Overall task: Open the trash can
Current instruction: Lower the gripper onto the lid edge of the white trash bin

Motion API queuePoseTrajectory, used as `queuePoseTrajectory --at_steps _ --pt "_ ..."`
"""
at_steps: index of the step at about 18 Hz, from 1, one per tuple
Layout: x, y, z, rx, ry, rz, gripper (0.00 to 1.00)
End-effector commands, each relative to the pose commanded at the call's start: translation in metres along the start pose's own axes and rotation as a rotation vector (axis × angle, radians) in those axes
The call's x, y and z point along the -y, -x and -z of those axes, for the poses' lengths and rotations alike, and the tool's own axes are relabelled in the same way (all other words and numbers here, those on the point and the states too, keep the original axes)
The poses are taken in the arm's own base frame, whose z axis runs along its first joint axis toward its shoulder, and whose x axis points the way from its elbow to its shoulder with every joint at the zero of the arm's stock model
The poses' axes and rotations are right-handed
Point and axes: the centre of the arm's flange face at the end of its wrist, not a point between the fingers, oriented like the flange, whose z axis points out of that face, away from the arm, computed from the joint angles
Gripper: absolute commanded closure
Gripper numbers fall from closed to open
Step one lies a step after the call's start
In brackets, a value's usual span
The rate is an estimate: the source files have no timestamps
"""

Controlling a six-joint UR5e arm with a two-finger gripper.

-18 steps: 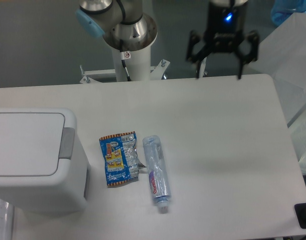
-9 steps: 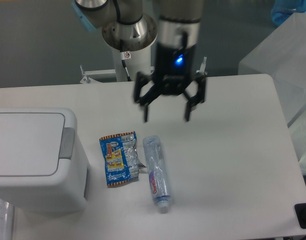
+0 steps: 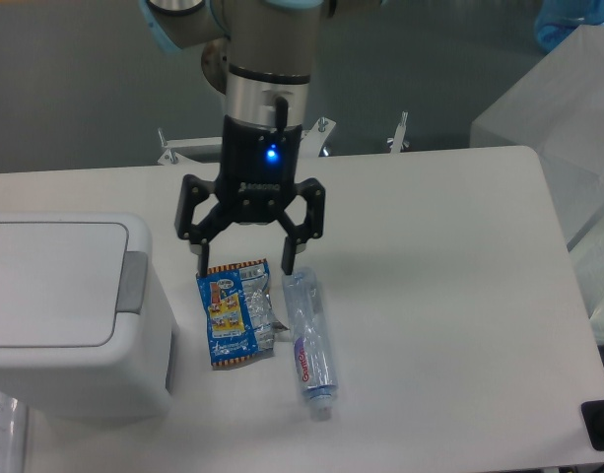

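Note:
The trash can (image 3: 70, 315) is a large white boxy bin at the left edge of the table, its flat lid down and a grey push-button tab (image 3: 134, 282) on its right side. My gripper (image 3: 244, 271) hangs open to the right of the bin, its fingers spread over the top of a blue snack wrapper (image 3: 233, 312). Nothing is held between the fingers. A gap of bare table separates the gripper from the grey tab.
A clear plastic bottle (image 3: 308, 340) lies on the table just right of the wrapper, cap toward the front. The arm's base column (image 3: 257, 108) stands behind the table. A translucent sheet (image 3: 558, 108) rises at the right edge.
The gripper has swept from the back right of the table leftward and forward, staying high above the table. It stayed open throughout. Bin, wrapper and bottle have not moved.

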Motion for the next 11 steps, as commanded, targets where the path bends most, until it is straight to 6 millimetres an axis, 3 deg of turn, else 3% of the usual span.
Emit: queuePoseTrajectory --at_steps 11 --pt "-0.021 -0.015 -0.028 -0.015 0.061 -0.021 0.00"
